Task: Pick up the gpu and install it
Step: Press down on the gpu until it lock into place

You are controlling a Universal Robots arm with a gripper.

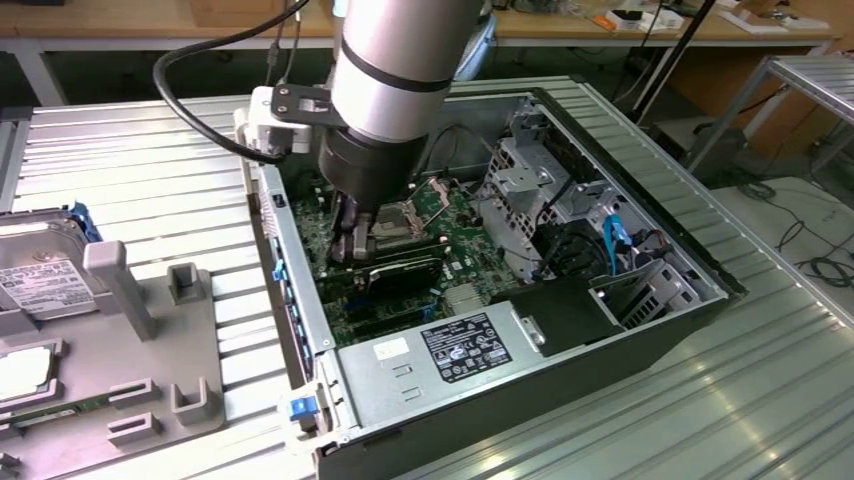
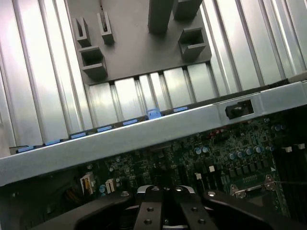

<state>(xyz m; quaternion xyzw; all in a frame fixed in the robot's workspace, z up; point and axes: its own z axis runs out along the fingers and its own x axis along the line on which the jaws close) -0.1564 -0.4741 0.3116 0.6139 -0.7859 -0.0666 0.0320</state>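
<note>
Inside the open computer case [image 1: 694,270], we see the gripper [image 1: 351,240] clenched low over the motherboard [image 1: 454,215] beside the gpu [image 1: 400,272], and judge a tilted card could jam against its slot.

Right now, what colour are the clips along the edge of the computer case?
Blue clips line the case's edge, clearest in the wrist view.
</note>
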